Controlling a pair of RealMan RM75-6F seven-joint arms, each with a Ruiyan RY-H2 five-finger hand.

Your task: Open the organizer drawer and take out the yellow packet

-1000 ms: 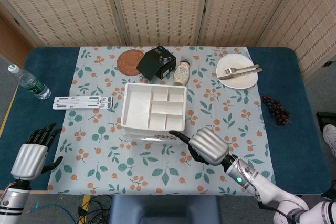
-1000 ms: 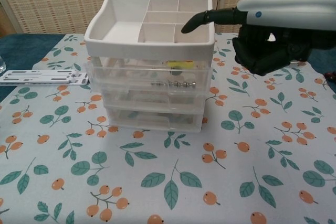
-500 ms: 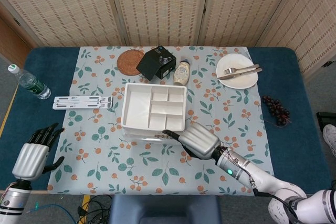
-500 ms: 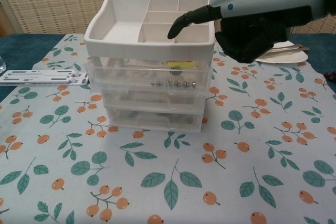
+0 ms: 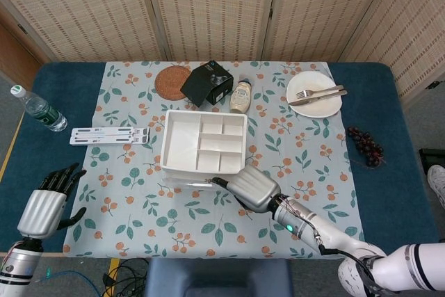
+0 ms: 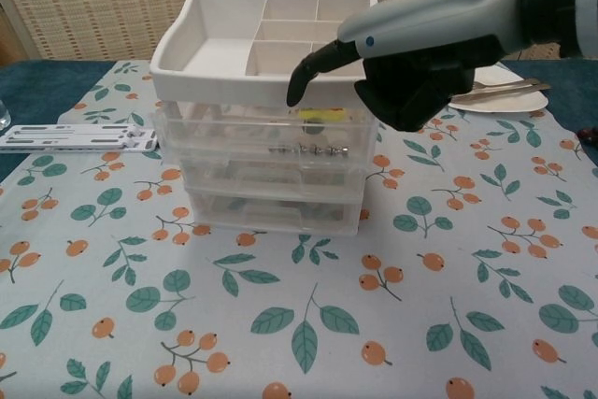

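A white and clear plastic organizer [image 6: 266, 137] stood at the centre of both frames on a table [image 5: 389, 193] covered by a cloth printed with leaves and orange berries. Its top was an open white tray with dividers, and below it sat stacked clear drawers, the top one pulled partly out, the lower ones appearing closed. The yellow packet [image 6: 312, 116] showed as a small yellow patch through the front of the top drawer [image 6: 271, 133], in the middle of the chest view, beside a beaded chain. The right robot hand [image 6: 411, 67] hovered at the organizer's front right, in the upper right of the chest view, one finger [image 6: 308, 67] stretched toward the tray's front edge and the other fingers curled in; it gripped nothing, and whether the fingertip touched the rim could not be told. That pose likely served to hook or press at the drawer front, so the drawer-opening step seemed not yet finished. The left robot hand [image 5: 43, 208] waited at the lower left of the head view, off the cloth, fingers spread and empty, probably kept clear of the work. Along the top of the head view lay a woven coaster [image 5: 172, 81], a black box [image 5: 207, 83], a small jar [image 5: 240, 96] and a plate with a fork [image 5: 314, 93]; a water bottle [image 5: 38, 109] lay at the left, and dark grapes [image 5: 364, 145] at the right.
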